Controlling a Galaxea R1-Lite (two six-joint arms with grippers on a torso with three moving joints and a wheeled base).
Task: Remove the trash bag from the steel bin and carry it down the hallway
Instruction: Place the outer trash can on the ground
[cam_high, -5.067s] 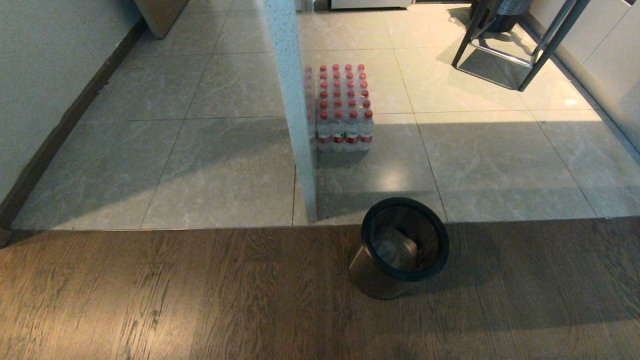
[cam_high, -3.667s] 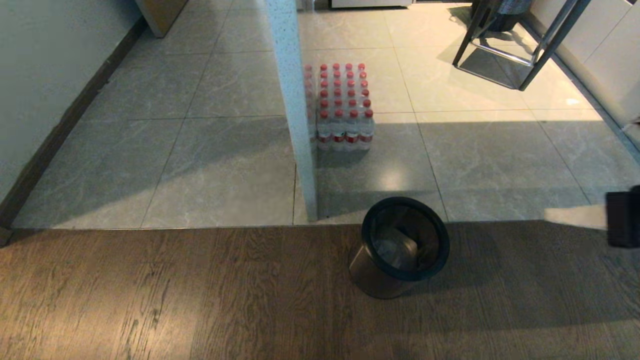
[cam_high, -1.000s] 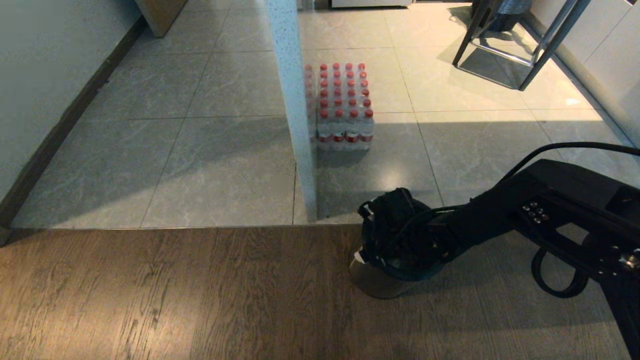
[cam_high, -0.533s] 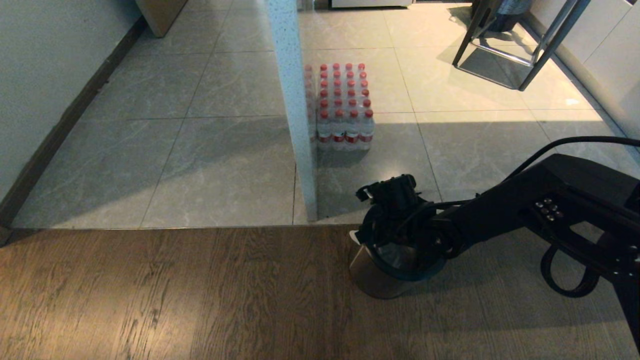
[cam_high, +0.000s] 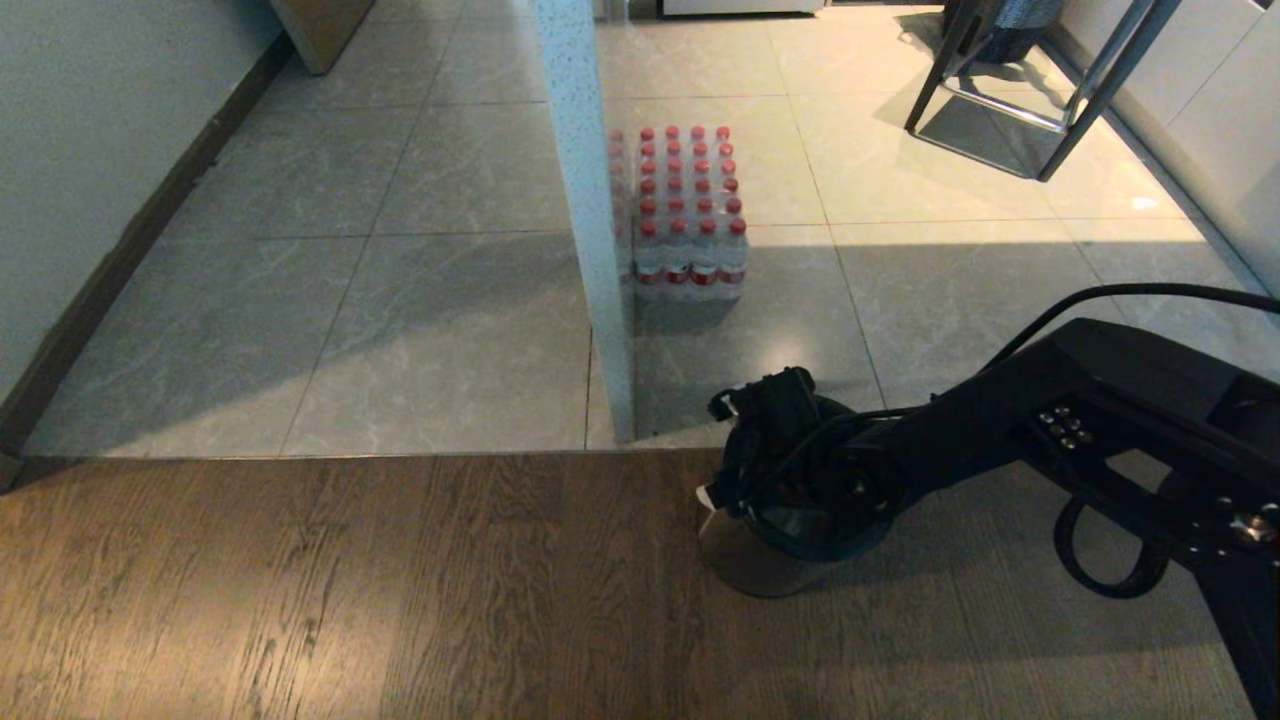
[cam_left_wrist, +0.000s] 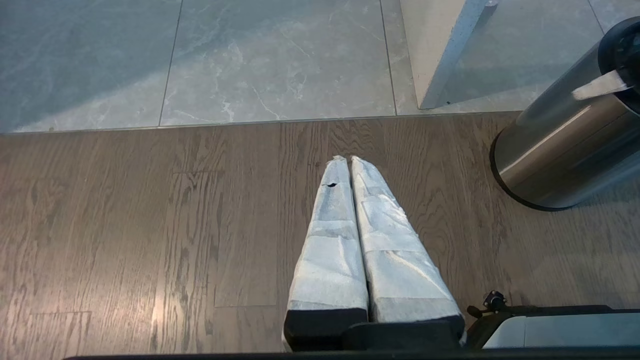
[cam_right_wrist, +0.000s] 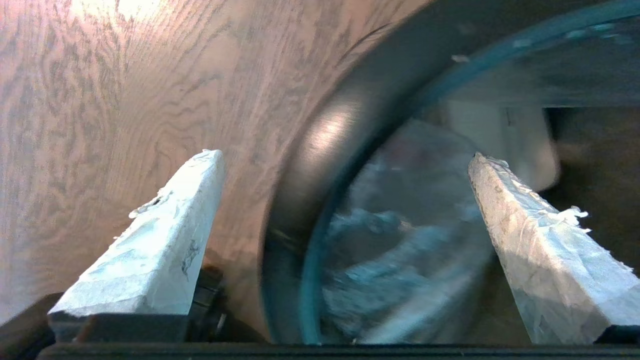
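Trash bag (cam_right_wrist: 395, 240): inside the steel bin (cam_high: 745, 560), my right gripper (cam_high: 740, 470) over its rim.
Left wrist: left gripper (cam_left_wrist: 348, 165) clenched, parked above wood floor (cam_left_wrist: 150, 225).
Right wrist: jaws spread, straddling rim.
Risk: catching the rim could tip the bin.

Steel bin (cam_high: 745, 560): mouth largely covered in the head view by the right tool (cam_right_wrist: 345, 165) and its arm; only the lower wall shows. In the left wrist view, cut off by the picture's edge.
Trash bag (cam_right_wrist: 400, 240): blurred between the right tool's spread fingers (cam_right_wrist: 165, 245); contents not discernible.
Black frame (cam_high: 1030, 90): cropped at the top edge.
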